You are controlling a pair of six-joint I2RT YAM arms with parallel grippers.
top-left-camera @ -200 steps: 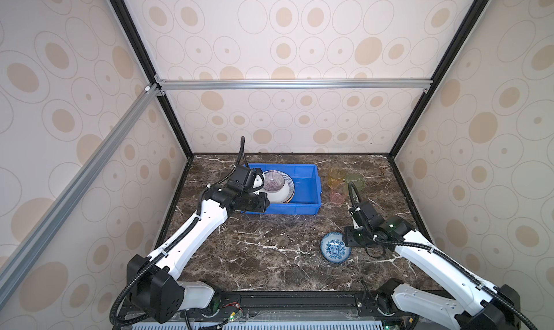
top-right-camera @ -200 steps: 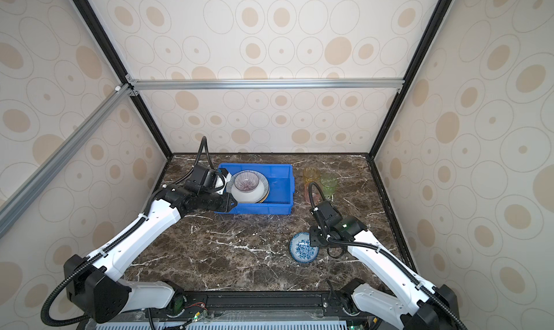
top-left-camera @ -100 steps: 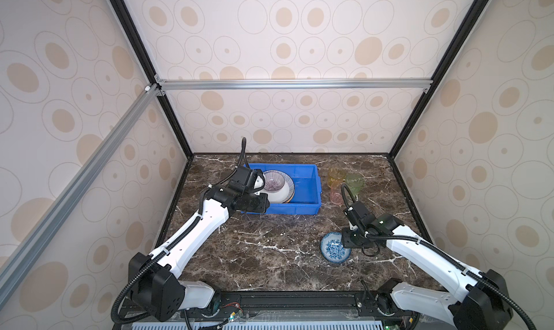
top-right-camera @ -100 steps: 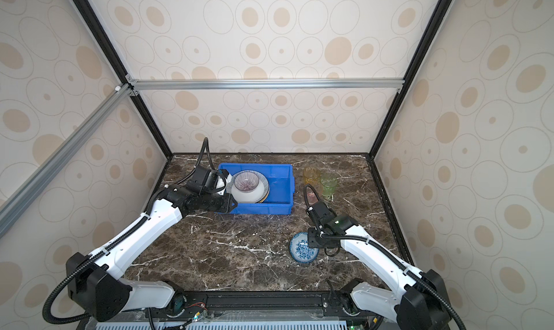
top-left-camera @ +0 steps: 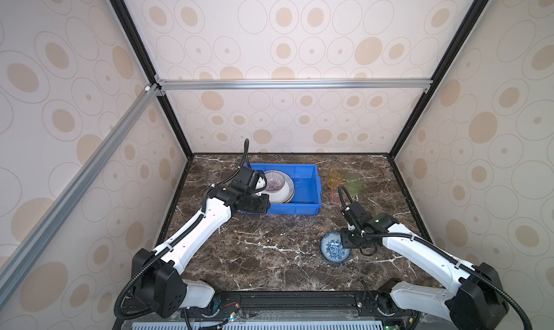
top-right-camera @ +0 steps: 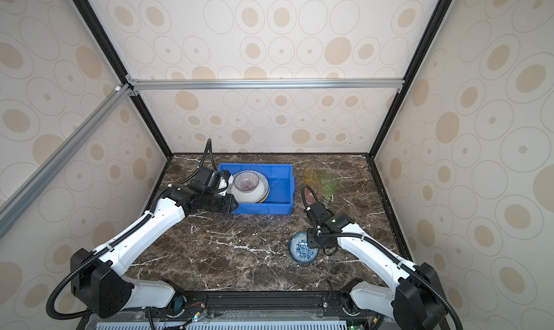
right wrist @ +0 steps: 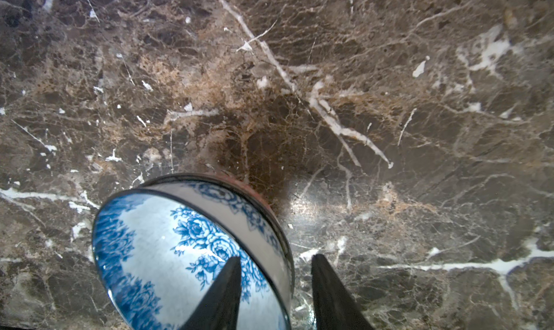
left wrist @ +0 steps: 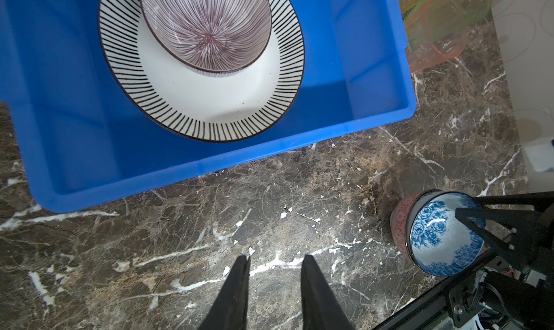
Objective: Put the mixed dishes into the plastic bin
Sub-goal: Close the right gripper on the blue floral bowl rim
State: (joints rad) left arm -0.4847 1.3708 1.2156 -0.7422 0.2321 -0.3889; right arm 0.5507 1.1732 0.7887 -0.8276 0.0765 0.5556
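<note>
Two white robot arms reach over a dark marble table (top-left-camera: 269,253) inside a booth with spotted walls. At the back of the table sits the blue bin (top-left-camera: 287,210). Inside it, toward its left end, lies the striped-rim plate (left wrist: 209,103) with the purple-rayed bowl (left wrist: 207,28) resting on it. The thin yellowish edge of a second plate (top-right-camera: 266,195) peeks out underneath, its pattern hidden. The left gripper (left wrist: 275,258) hangs over bare marble just in front of the bin's near wall, its two fingers spread with nothing between them. In both top views the arm's black wrist covers those fingers and the bin's near left corner. Right of the bin three see-through cups stand close together: the yellow tumbler (top-left-camera: 336,175), the green tumbler (top-left-camera: 354,183) and the pink tumbler (top-left-camera: 333,197), the last partly crossed by the right arm's cable. Nearer the front, well apart from the bin, the blue floral bowl (top-left-camera: 331,250) sits in a reddish-sided bowl on the table. The right gripper (right wrist: 275,257) straddles its rim, one finger inside and one outside, spread, with a sliver of table showing between the outer finger and the bowl's wall. The right wrist view cuts off the bowl's near side, and whether the inner finger touches the bowl cannot be told.
</note>
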